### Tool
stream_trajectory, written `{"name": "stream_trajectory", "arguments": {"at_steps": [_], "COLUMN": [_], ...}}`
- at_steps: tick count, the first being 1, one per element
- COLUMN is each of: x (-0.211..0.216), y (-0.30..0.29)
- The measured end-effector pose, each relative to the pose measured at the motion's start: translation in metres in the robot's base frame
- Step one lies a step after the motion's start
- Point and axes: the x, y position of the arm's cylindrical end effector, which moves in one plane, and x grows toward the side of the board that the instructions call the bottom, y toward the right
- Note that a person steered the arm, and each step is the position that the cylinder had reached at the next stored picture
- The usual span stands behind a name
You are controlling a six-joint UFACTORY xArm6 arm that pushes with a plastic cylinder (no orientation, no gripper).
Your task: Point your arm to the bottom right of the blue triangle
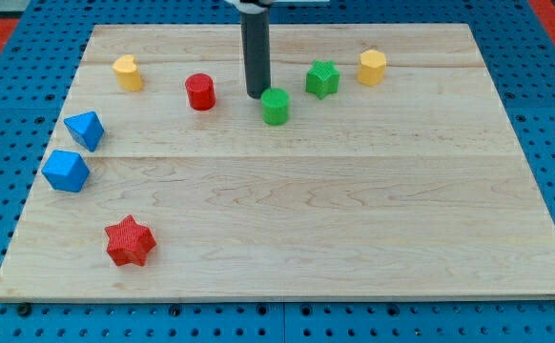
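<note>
The blue triangle [85, 130] lies near the board's left edge, with a blue cube [66, 171] just below it. My tip [257, 95] is near the top middle of the board, far to the right of the blue triangle. It sits just up-left of a green cylinder [275, 106] and to the right of a red cylinder [200, 91].
A yellow block [127, 72] is at the top left. A green star [322, 79] and a yellow hexagon [372, 68] are at the top right. A red star [130, 241] lies at the bottom left. The wooden board [354, 210] rests on a blue pegboard.
</note>
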Motion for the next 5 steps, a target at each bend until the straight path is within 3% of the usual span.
{"name": "stream_trajectory", "arguments": {"at_steps": [3,5], "x": [0.018,0.052], "y": [0.002,-0.092]}}
